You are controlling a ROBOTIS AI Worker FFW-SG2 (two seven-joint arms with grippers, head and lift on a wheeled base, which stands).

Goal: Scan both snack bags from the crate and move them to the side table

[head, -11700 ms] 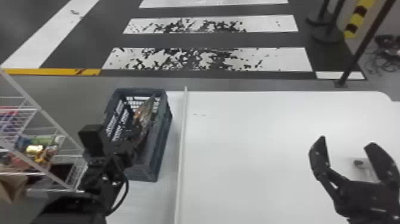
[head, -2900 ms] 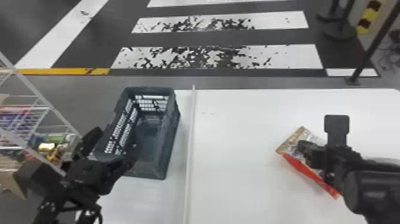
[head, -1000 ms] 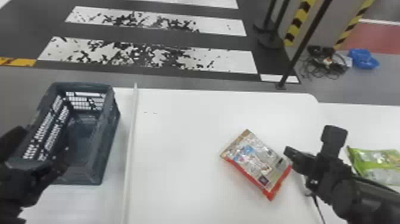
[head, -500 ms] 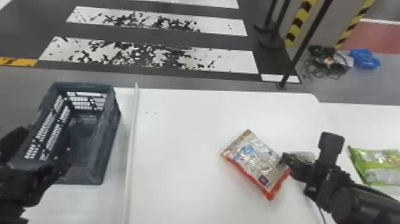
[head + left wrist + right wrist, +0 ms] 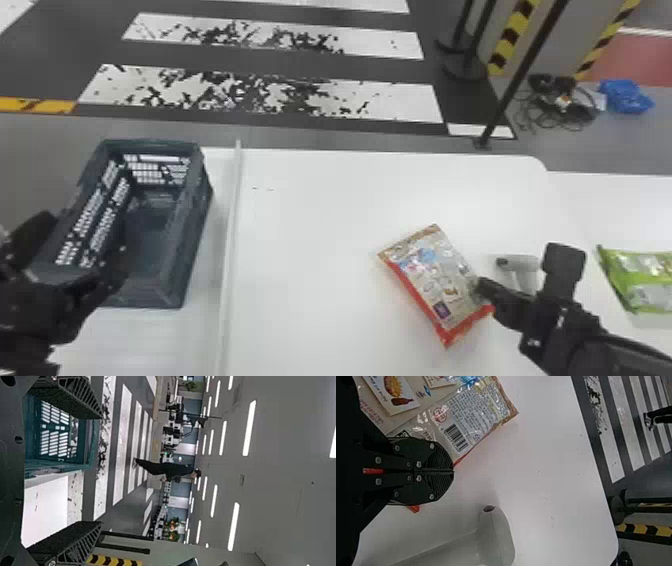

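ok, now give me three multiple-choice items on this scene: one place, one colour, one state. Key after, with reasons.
1. Where is the green bag?
A) in the crate
B) on the side table
C) in the left claw

2. What colour runs along the edge of the bag beside the right claw?
A) blue
B) black
C) red

3. How do the left claw's fingers stand?
A) wide apart
B) pressed together
C) crossed

Key:
1 B: it lies at the head view's right edge.
2 C: a red strip borders it.
3 A: the left wrist view shows a broad gap.
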